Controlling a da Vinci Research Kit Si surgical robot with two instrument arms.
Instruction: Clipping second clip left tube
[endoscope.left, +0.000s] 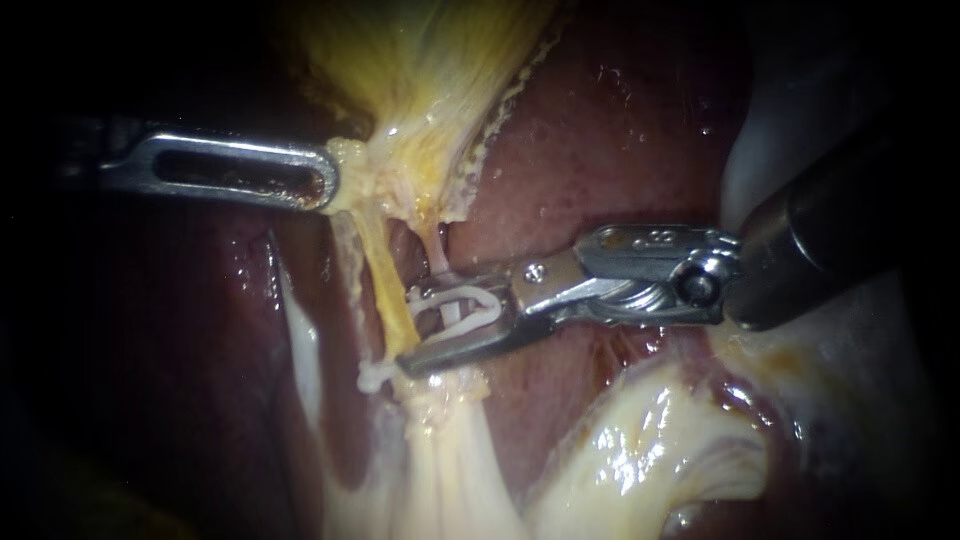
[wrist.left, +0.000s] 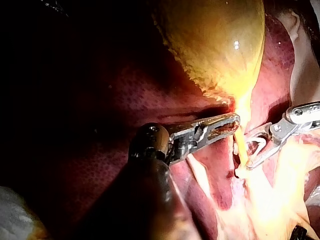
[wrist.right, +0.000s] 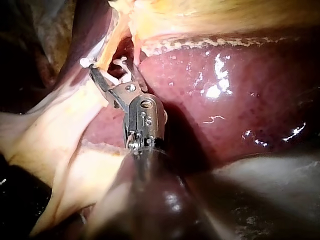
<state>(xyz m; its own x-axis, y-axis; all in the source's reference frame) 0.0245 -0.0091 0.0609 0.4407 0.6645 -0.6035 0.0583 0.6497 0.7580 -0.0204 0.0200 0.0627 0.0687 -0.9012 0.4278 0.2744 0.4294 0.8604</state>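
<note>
Two instruments meet below the gallbladder (endoscope.left: 430, 60) in the endoscope view. Coming over the dark liver (endoscope.left: 620, 130), the left instrument (endoscope.left: 328, 186) has its jaws together, clamped on the gallbladder's narrow end, which looks stretched. From there the yellow left tube (endoscope.left: 378, 265) runs down over the liver, with a thin pale tube (endoscope.left: 436, 255) just beside it. The right instrument (endoscope.left: 405, 330) reaches across both. Its jaws stand apart, and a white clip (endoscope.left: 465, 310) sits between them, touching each jaw. The left tube crosses at the jaw tips, but whether it lies inside the clip I cannot tell. A white nub (endoscope.left: 372, 377) sits on that tube just past the lower jaw tip.

One jaw pair leads the left wrist view: the left instrument (wrist.left: 235, 121), closed on yellow tissue under the gallbladder (wrist.left: 215, 40). Just ahead, the left tube (wrist.left: 241, 145) crosses the tips of the right instrument (wrist.left: 246, 152), whose parted jaws carry the clip (wrist.left: 259, 145). The white nub (wrist.left: 238, 173) lies beside the nearer jaw tip.

Both jaws of the right instrument (wrist.right: 109, 65) show spread in the right wrist view, with the clip (wrist.right: 119, 64) between them. The left tube (wrist.right: 107, 50) comes down from the gallbladder (wrist.right: 210, 15) toward their tips. The liver (wrist.right: 240, 115) lies beside the shaft.
</note>
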